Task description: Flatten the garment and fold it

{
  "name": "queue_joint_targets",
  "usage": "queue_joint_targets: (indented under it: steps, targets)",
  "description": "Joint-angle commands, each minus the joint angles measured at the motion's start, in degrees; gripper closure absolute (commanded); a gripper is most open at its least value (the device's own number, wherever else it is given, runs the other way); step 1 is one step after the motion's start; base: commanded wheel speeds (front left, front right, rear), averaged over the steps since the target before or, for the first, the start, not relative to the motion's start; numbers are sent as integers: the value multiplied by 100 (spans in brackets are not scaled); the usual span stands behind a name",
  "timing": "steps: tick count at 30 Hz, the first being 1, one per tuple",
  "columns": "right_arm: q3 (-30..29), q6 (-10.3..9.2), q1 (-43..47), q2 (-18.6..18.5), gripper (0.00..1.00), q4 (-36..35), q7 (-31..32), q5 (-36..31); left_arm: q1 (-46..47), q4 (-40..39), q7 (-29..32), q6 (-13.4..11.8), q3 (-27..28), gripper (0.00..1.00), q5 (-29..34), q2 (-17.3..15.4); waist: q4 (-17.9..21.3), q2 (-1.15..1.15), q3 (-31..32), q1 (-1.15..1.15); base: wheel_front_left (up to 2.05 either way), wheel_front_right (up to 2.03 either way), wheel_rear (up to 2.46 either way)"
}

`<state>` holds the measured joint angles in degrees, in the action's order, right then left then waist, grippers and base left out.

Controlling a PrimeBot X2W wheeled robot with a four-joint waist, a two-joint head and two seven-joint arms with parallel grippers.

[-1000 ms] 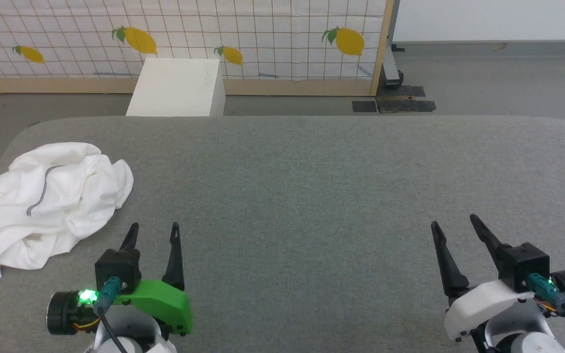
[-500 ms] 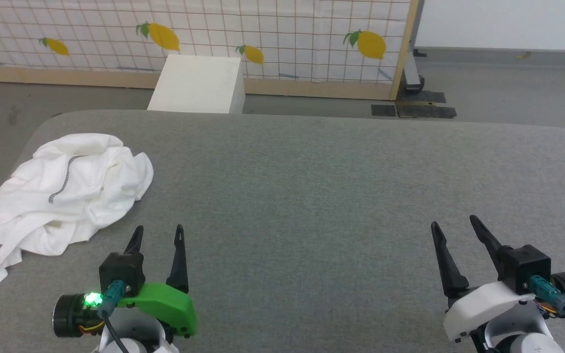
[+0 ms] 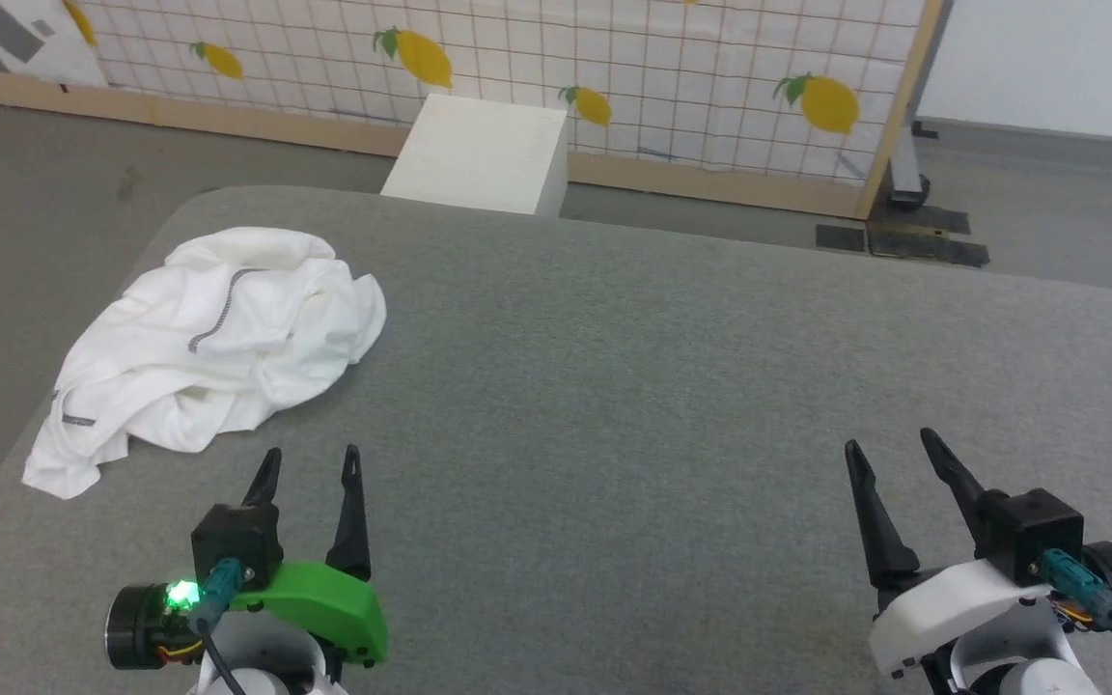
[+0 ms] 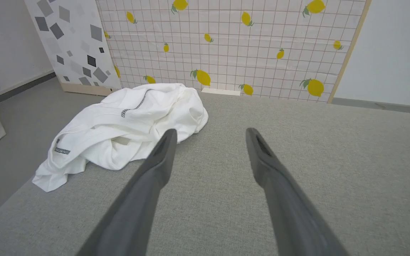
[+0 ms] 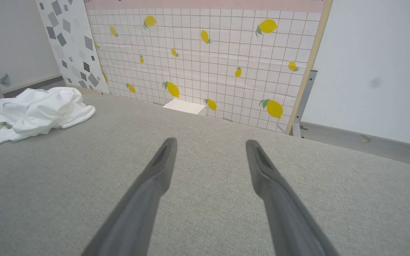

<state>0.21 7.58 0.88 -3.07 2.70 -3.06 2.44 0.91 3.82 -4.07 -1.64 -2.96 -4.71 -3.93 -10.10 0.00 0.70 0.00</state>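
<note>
Head camera has swung toward the robot's left since a second ago; the whole scene slid rightward in the head view. Nothing on the surface itself shifted. Both grippers sit in the same spots at the bottom of that view.

Crumpled white thin-fabric garment (image 3: 218, 338) lies in a loose heap on the far-left part of the grey fabric-covered table (image 3: 614, 386), near its rounded far-left corner. One limp end trails toward the left edge. Dark grey zigzag stitching runs along a seam on top of the heap, and a short stitched strip shows near the trailing end. Not flattened, not folded.

Left gripper (image 3: 311, 452), on its green wrist cover, hovers over the near-left of the table with its two dark fingers spread apart and nothing between them. The garment is ahead and to its left, apart from the fingertips. In the left wrist view the left gripper (image 4: 211, 131) is splayed the same way, and the garment (image 4: 126, 124) sits beyond the left finger.

Right gripper (image 3: 889, 441), on its white wrist cover, is at the near-right, fingers parted and empty, well apart from the garment. The right wrist view shows the right gripper (image 5: 211, 141) over bare table, with the garment (image 5: 30, 112) far off to the left.

Beyond the far table edge: white rectangular box (image 3: 479, 154) on the grey floor (image 3: 35, 174), in front of a wood-framed, lemon-printed grid panel (image 3: 710, 58).
</note>
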Motion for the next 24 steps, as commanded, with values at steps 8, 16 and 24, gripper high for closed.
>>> queue_joint_targets:
  steps: [8,16,24]
  targets:
    - [23,-3,-91,6,0,70,-132,85,68,89,-145,-103,-53,0,-122,-92,-367,0,13,0,0,0,0]
    - [41,-4,-108,8,0,126,-196,129,47,137,-240,-184,-76,0,-222,-146,-562,0,39,0,0,0,0]
    - [36,-4,-124,9,0,168,-252,156,59,202,-333,-258,-110,0,-327,-196,-740,0,38,0,0,0,0]
